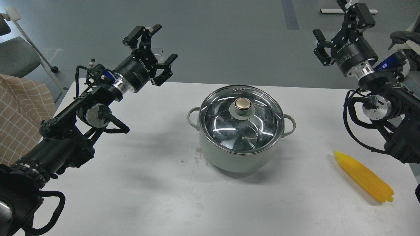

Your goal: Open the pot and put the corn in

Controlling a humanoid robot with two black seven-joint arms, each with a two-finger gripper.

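Note:
The pale grey-green pot [241,156] stands in the middle of the white table [137,183], closed by a round glass lid [241,119] with a gold knob [243,103]. A yellow corn [363,176] lies flat to the pot's right, near the table's right edge. My left gripper [154,44] hangs open above the table's far left corner, well left of the pot, holding nothing. High at the far right, my right gripper [341,29] is open and empty, above and behind the corn.
A chair [14,52] and a checked beige cloth [19,111] sit off the table's left side. Grey floor lies beyond the far table edge. Faint dark scuffs [197,157] mark the table left of the pot.

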